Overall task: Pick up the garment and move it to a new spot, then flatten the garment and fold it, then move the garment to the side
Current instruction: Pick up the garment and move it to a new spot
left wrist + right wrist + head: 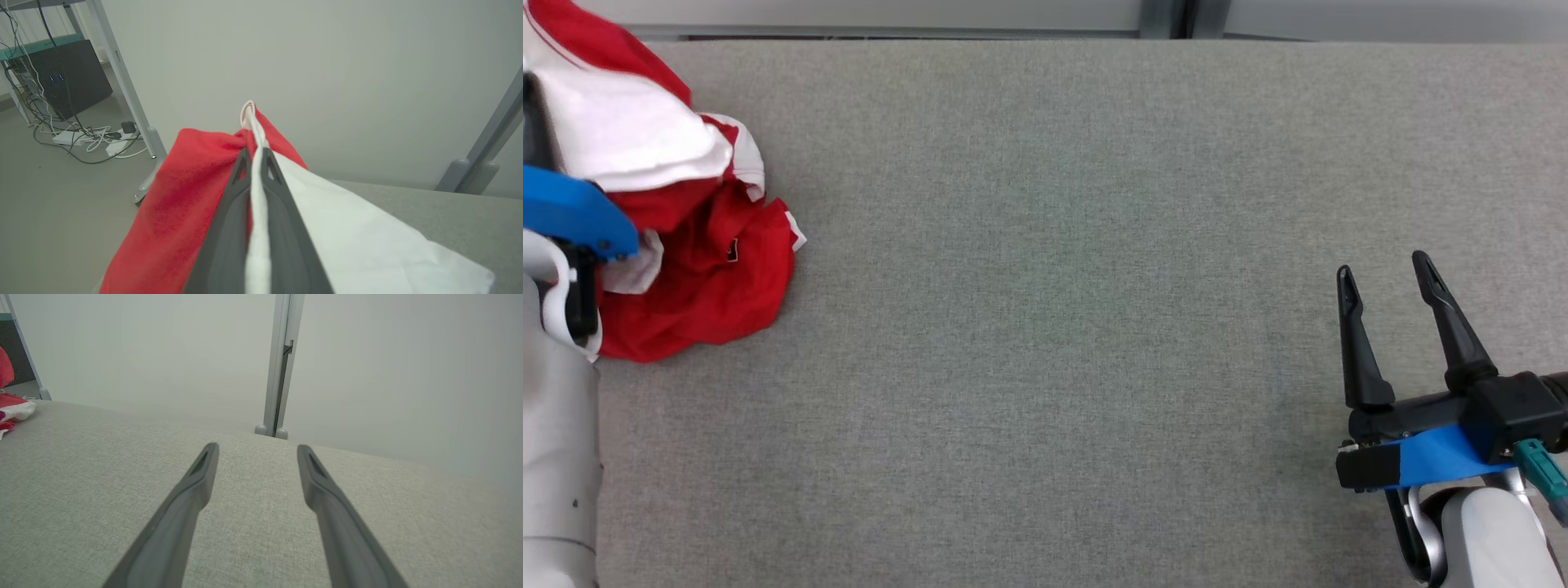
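The garment (686, 245) is red and white, bunched in a heap at the far left of the grey table (1054, 327). In the left wrist view my left gripper (255, 153) is shut on the garment (184, 212), a white fold pinched between its dark fingers, with red cloth draping to the left and white cloth to the right. The left arm's blue and grey wrist shows at the head view's left edge, over the heap. My right gripper (1384, 273) stands open low on the right, over bare table, nothing between its fingers (322, 486). A corner of the garment (12, 408) shows far to its left.
Behind the table's far edge (1045, 37) is a pale wall with grey frame posts (280, 367). Beyond the left end of the table the floor holds a dark box (69, 77), a power strip and tangled cables (90, 139).
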You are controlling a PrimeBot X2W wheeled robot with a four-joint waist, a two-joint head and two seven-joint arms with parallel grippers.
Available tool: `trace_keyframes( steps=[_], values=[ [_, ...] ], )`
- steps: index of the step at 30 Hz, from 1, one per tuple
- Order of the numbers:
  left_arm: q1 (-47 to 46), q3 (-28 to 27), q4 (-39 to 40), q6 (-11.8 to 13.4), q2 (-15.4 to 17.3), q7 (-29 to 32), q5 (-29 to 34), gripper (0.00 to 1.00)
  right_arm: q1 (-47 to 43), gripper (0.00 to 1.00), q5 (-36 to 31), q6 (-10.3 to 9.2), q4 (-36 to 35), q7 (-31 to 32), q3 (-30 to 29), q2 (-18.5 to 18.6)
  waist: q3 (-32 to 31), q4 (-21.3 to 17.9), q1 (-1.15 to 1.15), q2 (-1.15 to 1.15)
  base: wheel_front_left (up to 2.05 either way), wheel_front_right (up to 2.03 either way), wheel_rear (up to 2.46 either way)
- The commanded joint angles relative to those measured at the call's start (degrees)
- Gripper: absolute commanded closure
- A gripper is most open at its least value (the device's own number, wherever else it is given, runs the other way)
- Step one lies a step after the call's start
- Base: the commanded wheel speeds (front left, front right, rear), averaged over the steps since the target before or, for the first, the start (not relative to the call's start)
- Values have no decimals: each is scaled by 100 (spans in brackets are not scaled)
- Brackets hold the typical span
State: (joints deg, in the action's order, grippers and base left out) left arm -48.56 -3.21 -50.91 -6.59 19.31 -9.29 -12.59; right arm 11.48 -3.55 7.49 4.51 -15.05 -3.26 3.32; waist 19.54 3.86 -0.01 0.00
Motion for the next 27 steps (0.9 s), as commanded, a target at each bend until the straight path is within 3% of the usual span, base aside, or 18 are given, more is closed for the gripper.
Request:
trace_keyframes(
  steps=[1,9,17,22,27],
  values=[
    [-187,12,147,20,27,-99,16,100,-52,0,60,1,6,-21,6,-23,-136,-88,1,0,0,0,0],
    [-748,518,1496,-44,-36,-199,237,100,-196,0,249,1,109,-20,15,-42,-535,-391,1,0,0,0,0],
    [-1089,1112,3117,-59,-296,353,348,100,-158,0,685,1,156,-21,221,-41,-547,-1158,1,0,0,0,0],
    [-1104,1471,3589,-76,-540,677,240,100,-111,0,909,1,157,-21,287,-41,-394,-1661,1,0,0,0,0],
    [-733,1887,3579,-88,-761,776,155,100,-57,0,1088,1,166,-20,321,-44,-239,-2032,1,0,0,0,0]
  ],
)
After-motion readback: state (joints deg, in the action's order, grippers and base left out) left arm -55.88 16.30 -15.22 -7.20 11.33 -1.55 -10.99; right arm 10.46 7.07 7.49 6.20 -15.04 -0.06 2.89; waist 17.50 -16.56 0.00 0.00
